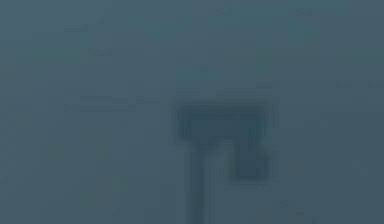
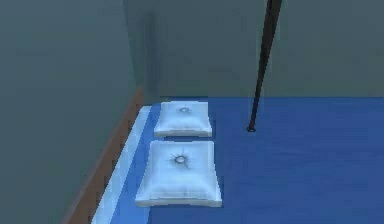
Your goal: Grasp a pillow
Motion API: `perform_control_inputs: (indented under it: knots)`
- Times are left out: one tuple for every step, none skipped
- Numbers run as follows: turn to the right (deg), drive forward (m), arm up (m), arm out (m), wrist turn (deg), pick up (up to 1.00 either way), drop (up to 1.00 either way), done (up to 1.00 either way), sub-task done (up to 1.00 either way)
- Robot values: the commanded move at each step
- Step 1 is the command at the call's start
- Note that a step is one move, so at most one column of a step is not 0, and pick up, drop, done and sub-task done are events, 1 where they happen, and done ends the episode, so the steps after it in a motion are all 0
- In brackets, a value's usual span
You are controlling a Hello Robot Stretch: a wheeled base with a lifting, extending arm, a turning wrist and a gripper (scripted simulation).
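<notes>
Two white pillows lie flat along the blue bed's (image 2: 310,170) wooden edge, likely its head: near pillow (image 2: 181,172), far pillow (image 2: 183,118), with a dark pole (image 2: 262,70) beside the farther. The gripper's state, and the pillows' place from it, cannot be told.

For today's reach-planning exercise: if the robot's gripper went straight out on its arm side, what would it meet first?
Probably the near pillow on the blue bed, with the far pillow behind it; the gripper's height is unclear, so it could pass above both to the wall.
</notes>
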Motion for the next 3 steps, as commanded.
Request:
perform_control_inputs:
  knots:
    - [0.0, 0.00, 0.50, 0.00, 0.0, 0.00, 0.00, 0.00, 0.00]
    - [0.0, 0.00, 0.24, 0.00, 0.0, 0.00, 0.00, 0.00, 0.00]
    - [0.0, 0.00, 0.00, 0.26, 0.0, 0.00, 0.00, 0.00, 0.00]
